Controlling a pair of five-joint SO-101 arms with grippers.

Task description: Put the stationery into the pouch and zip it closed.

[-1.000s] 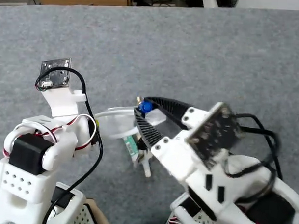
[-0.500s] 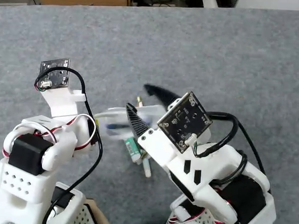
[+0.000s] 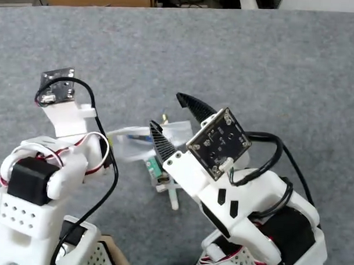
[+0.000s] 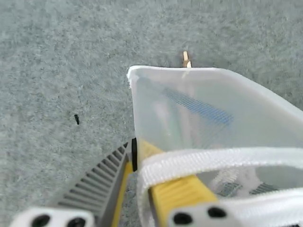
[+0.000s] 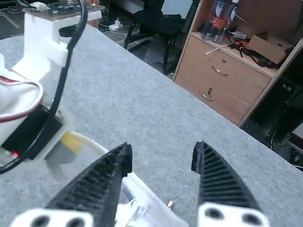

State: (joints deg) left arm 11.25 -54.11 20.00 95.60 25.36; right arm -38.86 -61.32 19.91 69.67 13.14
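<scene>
left gripper (image 4: 135, 158) clamped on pouch (image 4: 199, 113) rim | right gripper (image 3: 166, 111) jaws apart, just above pouch

No legible text, label or number on any surface.

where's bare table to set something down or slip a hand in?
Free: the far half of the table, beyond the claws to its far edge, and the strip right of the right arm. Crowded: the middle, where the pouch, loose stationery, left claw and right claw meet.
</scene>
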